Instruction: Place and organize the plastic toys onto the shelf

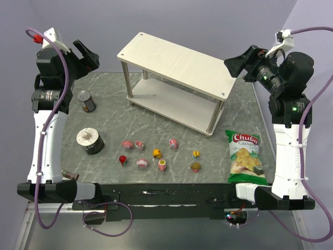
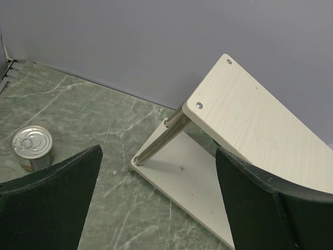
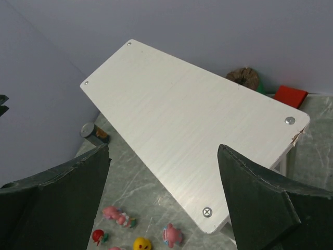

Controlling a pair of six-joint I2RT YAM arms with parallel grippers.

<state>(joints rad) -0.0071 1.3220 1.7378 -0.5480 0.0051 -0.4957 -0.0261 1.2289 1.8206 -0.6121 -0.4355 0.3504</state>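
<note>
The shelf (image 1: 177,65) stands at the back middle of the table, both boards bare. The plastic toys lie in a loose group in front of it: pink-and-white ones (image 1: 126,143) (image 1: 139,145) (image 1: 173,143), a red one (image 1: 123,159), an orange-yellow one (image 1: 156,153), a yellow-blue one (image 1: 195,154) and a brown one (image 1: 195,166). My left gripper (image 1: 87,54) is open and empty, raised left of the shelf (image 2: 260,125). My right gripper (image 1: 235,65) is open and empty, raised above the shelf's right end (image 3: 192,125). Its view shows some toys (image 3: 117,215) below.
A small tin can (image 1: 86,101) stands left of the shelf and shows in the left wrist view (image 2: 32,147). A wider can (image 1: 90,140) sits nearer the front left. A green chips bag (image 1: 244,156) lies at the front right. A brown thing (image 3: 244,78) and a red thing (image 3: 290,95) lie behind the shelf.
</note>
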